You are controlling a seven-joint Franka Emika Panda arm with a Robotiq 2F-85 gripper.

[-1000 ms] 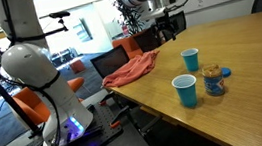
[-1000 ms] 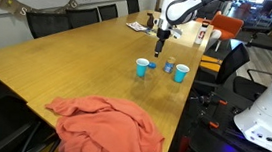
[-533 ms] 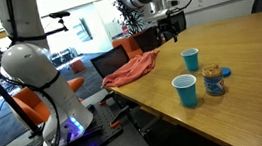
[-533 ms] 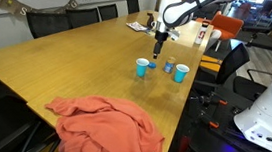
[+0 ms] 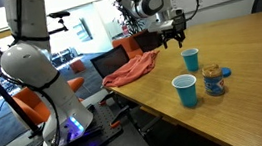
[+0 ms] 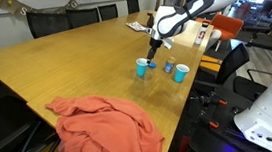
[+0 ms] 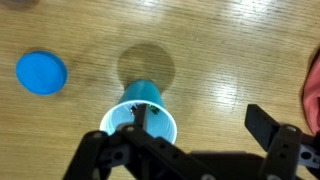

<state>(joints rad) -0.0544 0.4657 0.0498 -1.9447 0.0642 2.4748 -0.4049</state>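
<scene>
Overhead, wide-spread fingers hover above a blue cup.

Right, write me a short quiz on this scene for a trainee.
1. True or false: the claw hangs open above a blue cup.
2. How many blue cups stand on the table? A one, B two, C four.
3. Fill the gap: a crumpled orange ___ lies at the table's edge.
Key: 1 true; 2 B; 3 cloth.
</scene>
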